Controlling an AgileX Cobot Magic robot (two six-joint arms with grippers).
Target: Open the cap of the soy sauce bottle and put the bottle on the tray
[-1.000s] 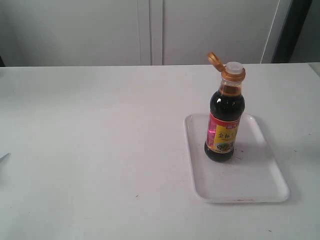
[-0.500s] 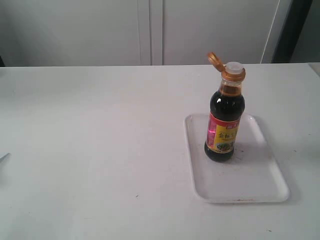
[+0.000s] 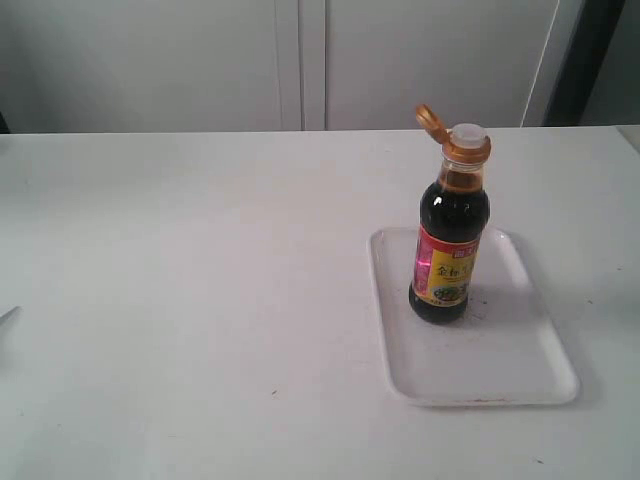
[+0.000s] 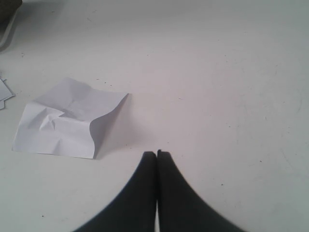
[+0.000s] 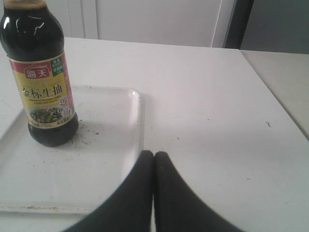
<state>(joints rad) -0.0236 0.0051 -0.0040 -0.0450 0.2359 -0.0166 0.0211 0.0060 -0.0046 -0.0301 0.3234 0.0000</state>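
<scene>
The soy sauce bottle (image 3: 450, 250) stands upright on the white tray (image 3: 500, 360), toward its far end. Its golden-orange cap (image 3: 430, 120) is flipped open and hangs back from the collar, leaving the white spout (image 3: 467, 133) bare. In the right wrist view the bottle (image 5: 44, 82) stands on the tray (image 5: 111, 140); its top is cut off there. My right gripper (image 5: 154, 153) is shut and empty, in front of the tray, well apart from the bottle. My left gripper (image 4: 157, 153) is shut and empty over bare table. Neither arm shows in the exterior view.
A creased sheet of white paper (image 4: 67, 118) lies on the table near the left gripper, with more paper edges (image 4: 4, 89) beside it. The table's edge (image 5: 270, 92) runs well to the right of the right gripper. White cabinet doors (image 3: 300, 60) stand behind the table.
</scene>
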